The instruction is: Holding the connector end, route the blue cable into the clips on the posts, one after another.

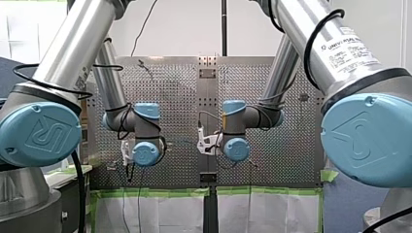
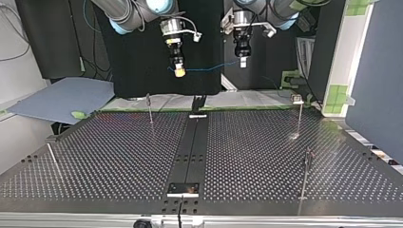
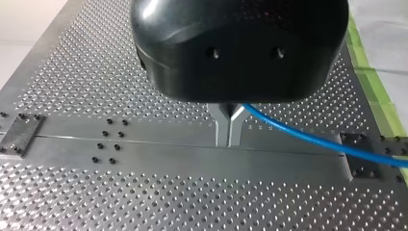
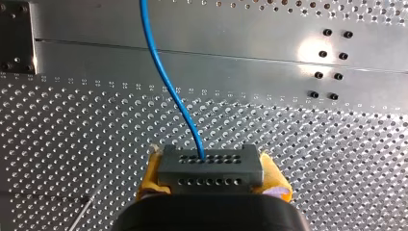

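Note:
Both grippers hang high above the perforated table (image 2: 119, 156). The thin blue cable (image 2: 209, 68) runs nearly level between them. My right gripper (image 2: 178, 71), at the top view's left, is shut with its yellow pads (image 4: 150, 177) on the grey connector block (image 4: 210, 166). From that block the cable (image 4: 166, 79) leads away. My left gripper (image 3: 229, 141) has its metal fingers (image 3: 222, 126) shut on the blue cable (image 3: 317, 141), which trails off to one side. In the top view it sits at the right (image 2: 243, 61). The front view shows both grippers side by side, left (image 1: 126, 154) and right (image 1: 206, 143).
Thin posts with clips stand on the table: one at the far left (image 2: 150, 108), one at the far right (image 2: 300, 115), one at the near left (image 2: 52, 159) and one at the near right (image 2: 306, 175). A dark centre strip (image 2: 192, 147) runs down the table.

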